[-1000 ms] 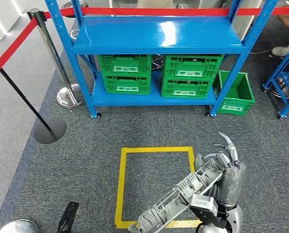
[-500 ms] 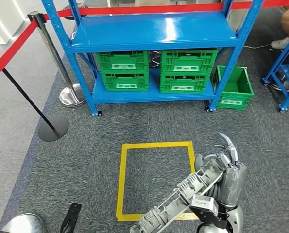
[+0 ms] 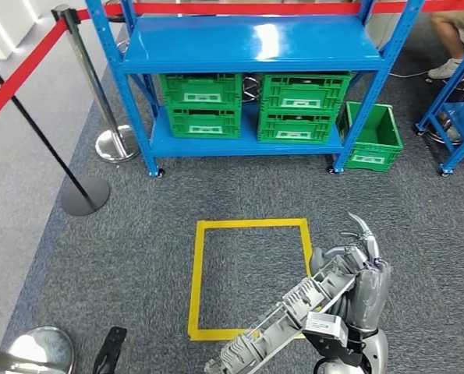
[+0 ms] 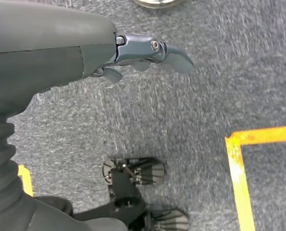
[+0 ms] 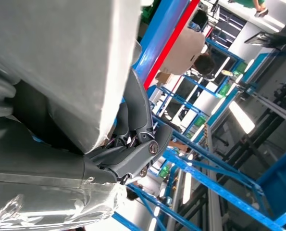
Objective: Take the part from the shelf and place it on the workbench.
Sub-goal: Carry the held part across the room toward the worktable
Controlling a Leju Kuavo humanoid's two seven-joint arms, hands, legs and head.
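A long grey ribbed part lies slanted across the lower right of the head view, over the carpet. My right hand grips its upper end, with fingers wrapped around it. In the right wrist view the part is a broad pale surface with the dark fingers curled against it. My left hand hangs over the grey carpet with its fingers stretched out, holding nothing. The blue shelf stands ahead at the top of the head view.
Two stacks of green crates fill the shelf's lower level; another green crate sits on the floor at its right. A yellow taped square marks the carpet. Stanchions with red belt stand left. A person sits at the upper right.
The whole view has shifted: shelf and yellow square sit slightly higher in the picture, so the camera moved. My right hand still holds the part the same way.
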